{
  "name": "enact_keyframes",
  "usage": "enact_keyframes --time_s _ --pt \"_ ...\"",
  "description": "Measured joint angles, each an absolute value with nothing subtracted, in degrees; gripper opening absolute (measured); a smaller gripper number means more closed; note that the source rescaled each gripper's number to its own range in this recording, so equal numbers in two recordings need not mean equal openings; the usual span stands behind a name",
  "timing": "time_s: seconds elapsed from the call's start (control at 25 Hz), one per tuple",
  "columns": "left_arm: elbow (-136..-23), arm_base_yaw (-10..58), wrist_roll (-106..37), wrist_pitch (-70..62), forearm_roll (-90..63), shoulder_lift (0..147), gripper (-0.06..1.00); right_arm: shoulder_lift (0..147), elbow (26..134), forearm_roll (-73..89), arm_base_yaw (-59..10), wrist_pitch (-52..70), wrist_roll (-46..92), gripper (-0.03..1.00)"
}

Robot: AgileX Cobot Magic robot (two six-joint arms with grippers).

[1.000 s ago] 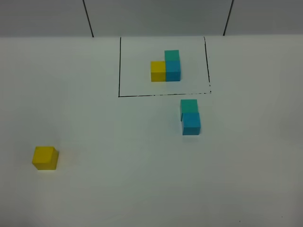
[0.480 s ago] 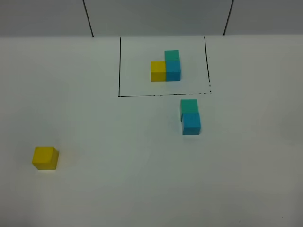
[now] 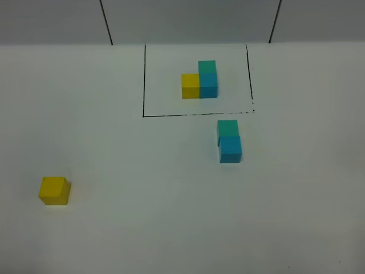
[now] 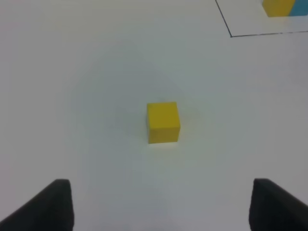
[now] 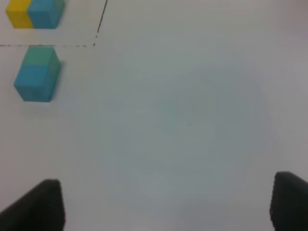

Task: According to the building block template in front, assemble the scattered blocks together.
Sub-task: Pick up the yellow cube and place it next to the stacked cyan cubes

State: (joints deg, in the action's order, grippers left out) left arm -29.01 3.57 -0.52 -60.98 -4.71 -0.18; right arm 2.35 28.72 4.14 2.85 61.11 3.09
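- Neither arm shows in the exterior high view; each end effector appears only in its own wrist view, and only as two dark fingertips cut off by the edge of the picture.
- The left end effector (image 4: 166, 207) stands wide, with nothing between its fingertips, clear of the bare white surface (image 3: 142, 228).
- The right end effector (image 5: 166, 204) also stands wide and holds nothing.
- The building block template (image 3: 200, 80) sits at the far middle of the surface. It is an L of three cubes: yellow on the left touching blue, with teal-green behind the blue.
- A thin black frame (image 3: 144, 80) is drawn around the template. Its near line turns broken and dotted towards the right corner.
- In the left wrist view the template is cut off at the picture's edge, so only part of its yellow and blue cubes (image 4: 279, 6) shows.
- The right wrist view is blurred, and the template's teal-green cube cannot be made out there.
- The loose yellow cube (image 3: 55, 190) lies alone at the near left, well apart from everything else, ahead of the left end effector.
- The teal-green cube (image 3: 227, 128) sits just outside the frame's near right corner.
- The sky blue cube (image 3: 230, 149) touches the teal-green cube on its near side; the pair is slightly offset.
- The pair lies well off to one side of the right end effector.
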Motion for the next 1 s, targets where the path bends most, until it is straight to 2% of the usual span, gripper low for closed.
enact_keyframes --time_s 1.0 --pt "-29.0 3.6 -0.5 -61.0 -4.7 -0.2 0.62 2.3 28.7 4.1 2.9 61.1 3.1 0.73"
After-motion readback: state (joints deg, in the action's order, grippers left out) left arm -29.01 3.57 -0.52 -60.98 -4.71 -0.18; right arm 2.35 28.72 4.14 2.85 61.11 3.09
